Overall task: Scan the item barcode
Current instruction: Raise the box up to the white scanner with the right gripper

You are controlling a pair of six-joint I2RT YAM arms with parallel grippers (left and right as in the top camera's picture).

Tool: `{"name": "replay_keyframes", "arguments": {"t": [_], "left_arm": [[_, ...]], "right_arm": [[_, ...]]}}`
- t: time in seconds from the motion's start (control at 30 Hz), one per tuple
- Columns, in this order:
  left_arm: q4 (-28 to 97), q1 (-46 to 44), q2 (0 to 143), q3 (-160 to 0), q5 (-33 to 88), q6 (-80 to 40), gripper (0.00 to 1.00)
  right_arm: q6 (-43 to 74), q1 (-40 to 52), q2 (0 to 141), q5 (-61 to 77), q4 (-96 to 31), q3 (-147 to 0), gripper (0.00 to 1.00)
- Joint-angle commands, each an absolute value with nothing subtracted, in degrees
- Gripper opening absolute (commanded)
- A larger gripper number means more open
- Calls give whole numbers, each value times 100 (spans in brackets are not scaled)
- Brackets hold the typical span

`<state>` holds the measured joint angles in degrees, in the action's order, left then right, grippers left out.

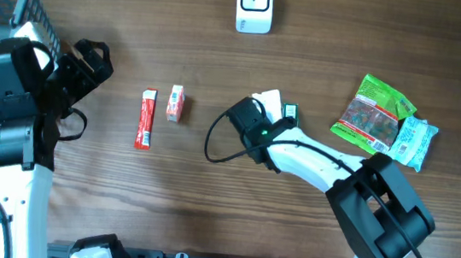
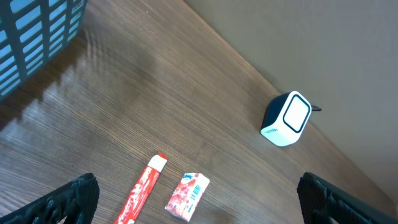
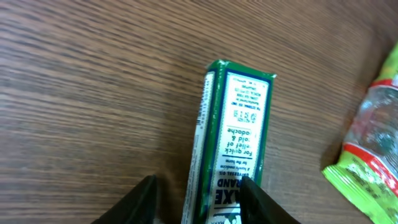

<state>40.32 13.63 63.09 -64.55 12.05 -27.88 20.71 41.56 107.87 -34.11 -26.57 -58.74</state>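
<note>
Two tools: my right tool (image 3: 199, 186) straddles the green box (image 3: 239, 118), unclenched since the tabletop (image 3: 93, 74) carries it; scanner (image 1: 254, 4) toward eleven o'clock; left tool (image 1: 92, 61) gapes, spare.

Item: small green box (image 3: 239, 124); green-bordered white face up with dark print, white side panel with fine text along its left edge; lies flat on the wood table (image 3: 93, 93), not lifted; long axis runs near-to-far in the right wrist view; right gripper (image 3: 199, 199) straddles its near end, gap visible on the left side; in the overhead view it sits just right of centre, mostly hidden. Scanner (image 1: 254, 3): white rounded unit with a dark-framed window; far edge, centre; well apart from the box.
</note>
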Motion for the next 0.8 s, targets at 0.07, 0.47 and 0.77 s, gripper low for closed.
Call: {"name": "replay_keyframes", "arguments": {"t": [0.07, 0.47, 0.77], "left_arm": [[4018, 1396, 6300, -6458, 1212, -2720, 100], [4021, 1400, 6300, -6458, 1212, -2720, 100], [4021, 1400, 6300, -6458, 1212, -2720, 100]], "right_arm": [[1907, 3653, 10055, -1337, -2639, -6156, 61], [1949, 2777, 9896, -333, -2875, -5542, 80], [1900, 2777, 10250, -768, -1804, -4980, 70]]}}
